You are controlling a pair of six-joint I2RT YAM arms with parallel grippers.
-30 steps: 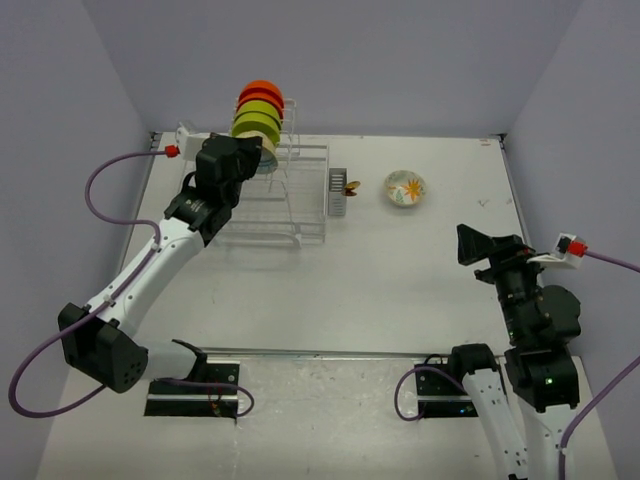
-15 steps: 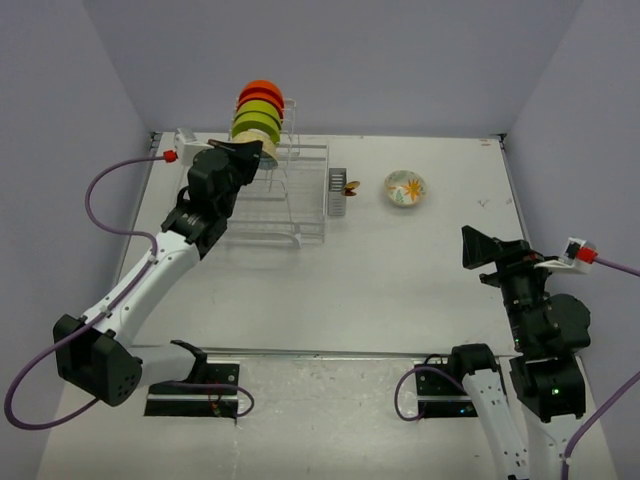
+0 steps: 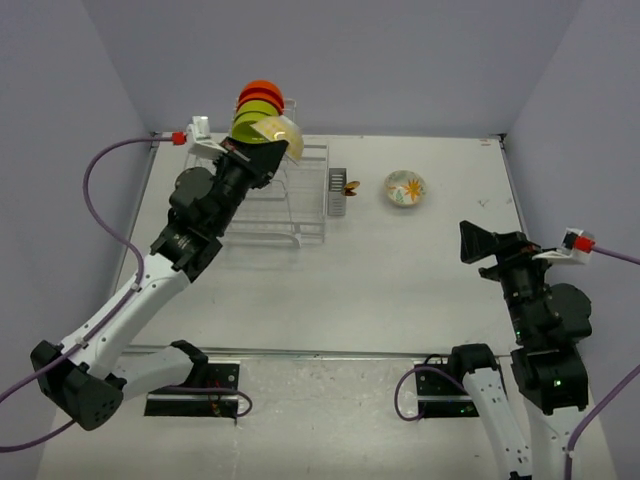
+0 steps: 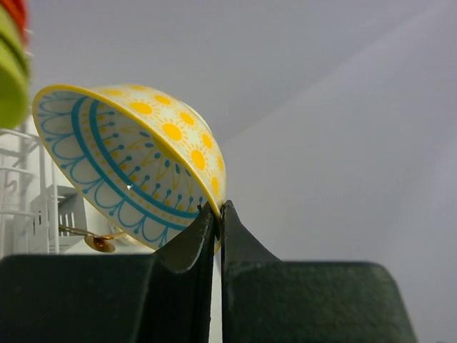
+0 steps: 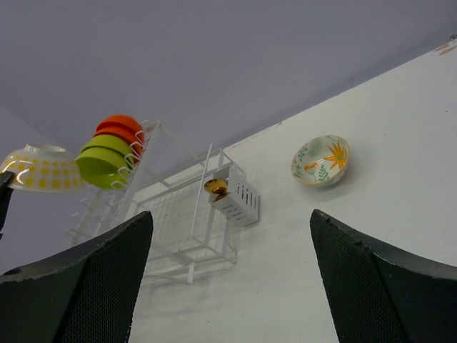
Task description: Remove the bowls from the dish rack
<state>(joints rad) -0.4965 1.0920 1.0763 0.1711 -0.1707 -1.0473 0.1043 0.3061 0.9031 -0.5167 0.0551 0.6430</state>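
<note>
The left claw (image 4: 217,214) pinches the rim of a yellow-dotted bowl (image 4: 136,157) tilted just above it; the right claw (image 5: 230,243) gapes empty.

The patterned bowl (image 4: 136,164) is cream outside, with yellow sun-dots, blue arcs and a yellow rim. The white wire dish rack (image 5: 187,236) holds orange bowls (image 5: 120,127) and lime-green bowls (image 5: 107,161). Near the far edge of the white desk (image 3: 400,270), a pale bowl (image 5: 320,161) shows an orange flower and green leaves.

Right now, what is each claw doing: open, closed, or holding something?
Left claw: shut on the rim of the pale, yellow-dotted round bowl.
Right claw: open, empty.
</note>
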